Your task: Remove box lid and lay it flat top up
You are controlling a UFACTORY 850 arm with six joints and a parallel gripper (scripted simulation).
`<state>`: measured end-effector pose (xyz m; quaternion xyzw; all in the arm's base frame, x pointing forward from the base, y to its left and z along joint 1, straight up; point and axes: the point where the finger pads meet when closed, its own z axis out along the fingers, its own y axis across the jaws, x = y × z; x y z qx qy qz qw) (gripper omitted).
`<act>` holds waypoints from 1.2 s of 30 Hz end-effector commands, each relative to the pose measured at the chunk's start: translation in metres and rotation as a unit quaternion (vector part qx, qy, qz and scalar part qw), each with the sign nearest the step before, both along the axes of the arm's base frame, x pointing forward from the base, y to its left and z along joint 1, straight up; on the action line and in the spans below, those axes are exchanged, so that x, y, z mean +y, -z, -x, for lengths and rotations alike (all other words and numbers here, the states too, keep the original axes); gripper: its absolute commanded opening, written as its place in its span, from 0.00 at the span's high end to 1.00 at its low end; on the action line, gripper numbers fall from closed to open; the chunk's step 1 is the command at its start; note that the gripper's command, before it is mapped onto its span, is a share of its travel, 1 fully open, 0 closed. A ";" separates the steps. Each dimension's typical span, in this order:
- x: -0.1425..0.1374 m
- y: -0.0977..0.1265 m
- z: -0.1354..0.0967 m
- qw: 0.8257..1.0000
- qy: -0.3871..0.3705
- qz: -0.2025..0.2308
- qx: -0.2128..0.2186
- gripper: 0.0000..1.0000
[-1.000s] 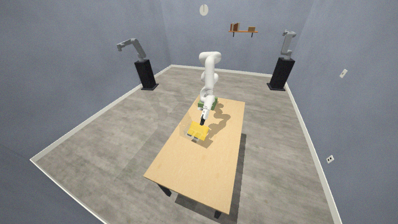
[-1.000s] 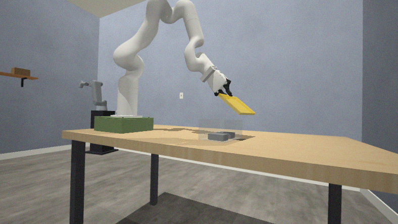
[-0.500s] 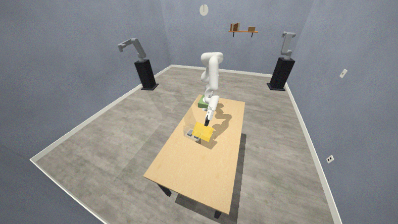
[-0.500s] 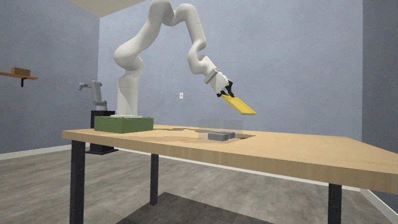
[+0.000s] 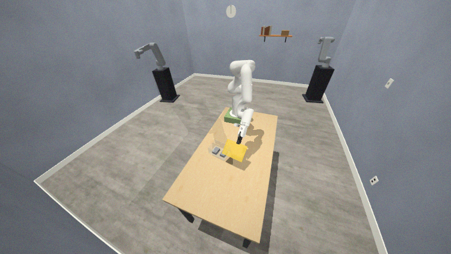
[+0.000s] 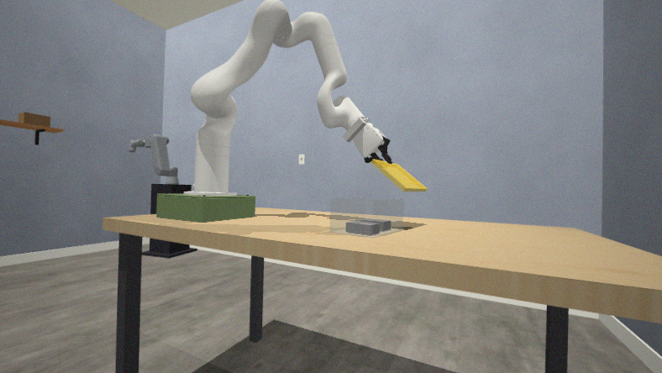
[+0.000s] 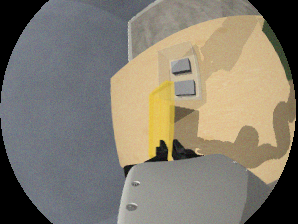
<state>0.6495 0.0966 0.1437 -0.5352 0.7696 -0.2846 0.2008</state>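
1 white arm [image 6: 218, 97] stands on 1 green base block [image 6: 205, 207] at the far end of 1 wooden counter [image 5: 221, 189], its 1 gripper [image 6: 380, 154] closed by 2 black fingers on 1 yellow lid [image 6: 399, 176]. Below it sits 1 clear box [image 6: 366, 213] holding 2 grey blocks [image 7: 182, 76]. Around the room: 2 idle grey arms [image 5: 150, 52], at 10 and 2 o'clock from the counter, each on 1 of 2 black pedestals [image 5: 318, 83]; 1 round wall clock [image 5: 230, 11] at 12 o'clock; 1 wall shelf [image 5: 275, 35]; 2 wall outlets [image 5: 374, 180] at 3 o'clock.
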 end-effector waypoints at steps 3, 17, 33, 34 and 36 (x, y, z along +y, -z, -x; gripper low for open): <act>0.022 -0.001 -0.004 1.000 0.001 0.001 0.000 1.00; 0.049 -0.001 -0.007 1.000 0.001 0.001 0.000 1.00; 0.066 -0.001 -0.009 1.000 0.001 0.001 0.000 1.00; 0.066 -0.001 -0.009 1.000 0.001 0.001 0.000 1.00; 0.067 -0.001 -0.009 1.000 0.001 0.001 0.000 1.00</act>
